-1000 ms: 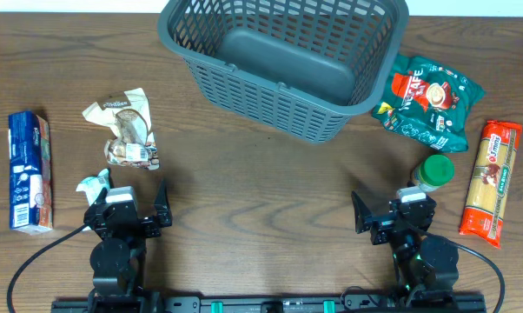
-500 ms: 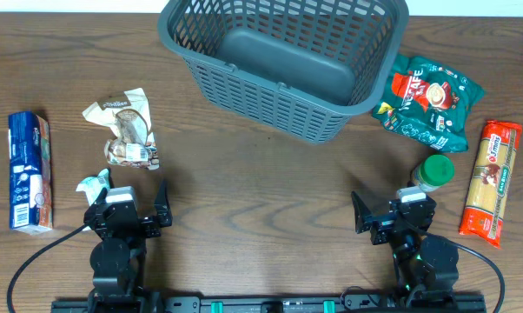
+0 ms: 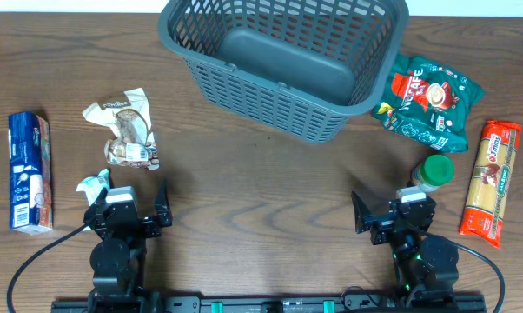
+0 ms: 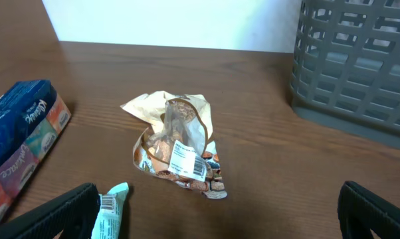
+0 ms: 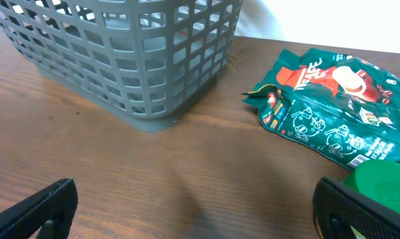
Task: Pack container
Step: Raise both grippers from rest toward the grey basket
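Two grippers sit at the near edge of the wooden table (image 3: 261,187), seen from overhead and from each wrist. The left gripper (image 3: 127,207) is spread wide and holds nothing; its dark fingers (image 4: 57,211) appear at the lower corners of the left wrist view. The right gripper (image 3: 393,213) is likewise spread wide with nothing between its fingers (image 5: 34,211).

The container (image 3: 283,65), a dark grey lattice-sided basket, stands upright at the far middle of the table, set at a slight angle, well apart from both grippers.

On the left lie a blue tissue pack (image 3: 29,170) near the table's edge, a crumpled snack packet (image 3: 127,129), and a small teal-and-white wrapper (image 3: 94,183) just beside the left gripper.

On the right, a green coffee packet (image 3: 431,103) lies just beside the container, a green-lidded jar (image 3: 433,171) stands just beyond the right gripper, and an orange pasta packet (image 3: 491,178) lies near the jar.
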Controlling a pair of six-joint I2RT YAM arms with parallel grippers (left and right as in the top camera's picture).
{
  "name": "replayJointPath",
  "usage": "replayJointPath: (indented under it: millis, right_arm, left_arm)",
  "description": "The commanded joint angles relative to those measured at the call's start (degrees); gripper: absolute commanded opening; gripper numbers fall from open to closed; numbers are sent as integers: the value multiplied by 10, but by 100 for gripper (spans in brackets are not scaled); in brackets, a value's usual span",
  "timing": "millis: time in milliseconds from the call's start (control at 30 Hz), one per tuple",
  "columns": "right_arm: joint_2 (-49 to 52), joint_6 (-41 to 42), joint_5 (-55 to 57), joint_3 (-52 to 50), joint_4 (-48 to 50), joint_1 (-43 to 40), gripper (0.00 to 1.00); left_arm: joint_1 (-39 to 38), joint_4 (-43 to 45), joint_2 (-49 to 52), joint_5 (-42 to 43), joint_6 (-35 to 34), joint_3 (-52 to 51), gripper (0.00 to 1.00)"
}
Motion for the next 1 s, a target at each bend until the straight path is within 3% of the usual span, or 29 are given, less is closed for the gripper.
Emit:
replayJointPath:
  millis: [0,300,500,700,967]
  right_arm:
    - [-6,-7,-2,-5,0,-2,99]
    - [-6,-6,2,-5,2,-2,99]
    - [-4,78,-55,15,8,-2,99]
    - [68,103,-106,132,-35,-2,99]
    - [317,87,-166,407,-221,-2,99]
  left_arm:
    - [3,-1,-4,-6,-3,-13,99]
    - [3,17,-4,-9,-2,-13,99]
    - [3,-23,4,47,-90,35,99]
    - [3,-149,123,53,-106,240,99]
    - [3,-354,386,77,-99,561,99]
